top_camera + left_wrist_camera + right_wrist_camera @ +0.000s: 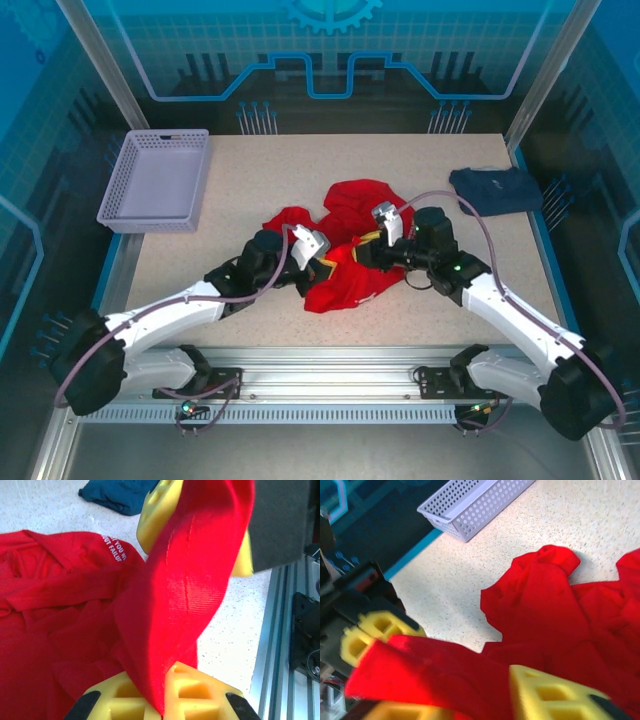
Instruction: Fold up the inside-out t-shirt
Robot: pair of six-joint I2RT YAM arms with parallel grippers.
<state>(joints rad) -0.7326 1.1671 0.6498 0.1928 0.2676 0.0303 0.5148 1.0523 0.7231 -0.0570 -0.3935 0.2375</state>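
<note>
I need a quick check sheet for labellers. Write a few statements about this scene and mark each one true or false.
1. The left gripper is shut on a fold of the red t-shirt. True.
2. The t-shirt lies flat and neatly folded. False: it is a crumpled heap mid-table.
3. The lavender basket stands at the far left of the table. True.
4. The navy garment lies inside the basket. False: it lies on the table at the far right, apart from the basket.
</note>
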